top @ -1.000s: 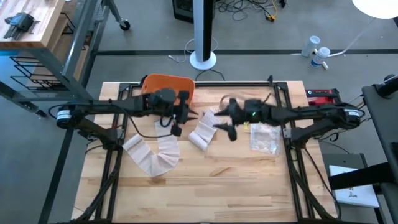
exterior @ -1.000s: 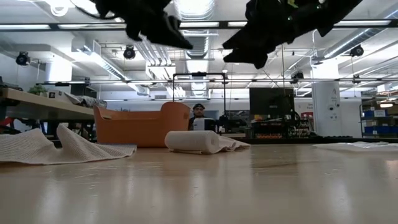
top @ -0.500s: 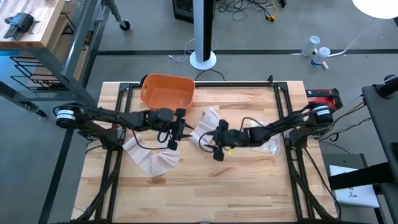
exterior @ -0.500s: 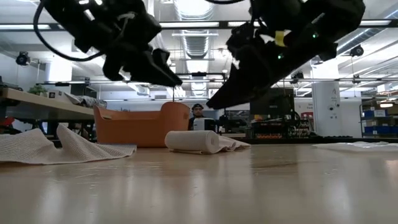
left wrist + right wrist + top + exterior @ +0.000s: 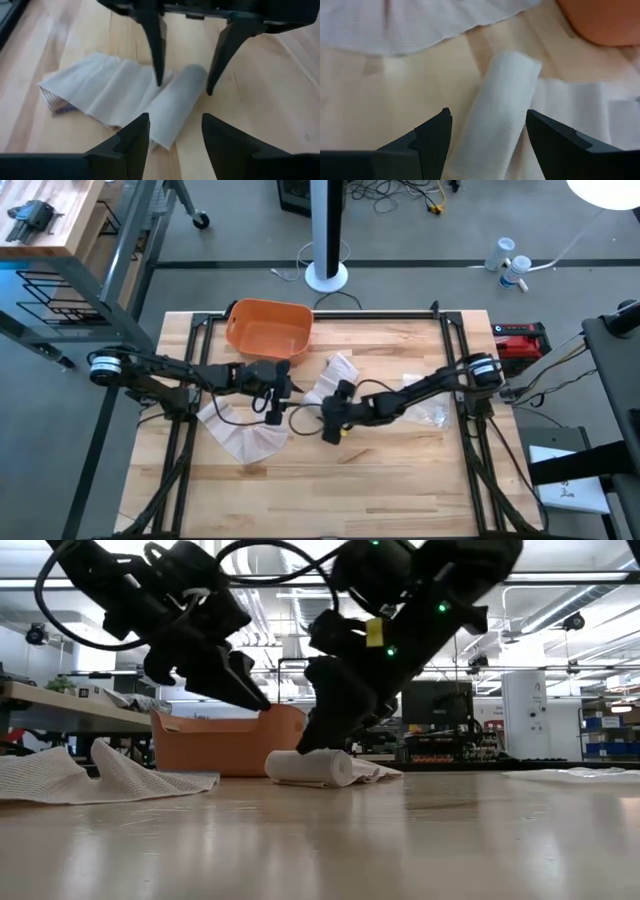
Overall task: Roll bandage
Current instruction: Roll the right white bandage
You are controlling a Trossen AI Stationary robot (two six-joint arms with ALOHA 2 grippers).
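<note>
Bandage (image 5: 502, 105) half-rolled on counter (image 5: 400, 470) | right gripper (image 5: 485, 130) fingers spread astride roll | left gripper (image 5: 170, 135) spread, near | risk: roll unwinds if nudged

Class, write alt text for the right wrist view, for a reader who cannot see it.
A partly rolled white bandage lies on the wooden table, lined up between the right gripper, whose open jaws frame it from either side. More loose bandage is spread beyond it, next to the edge of an orange bin.
</note>
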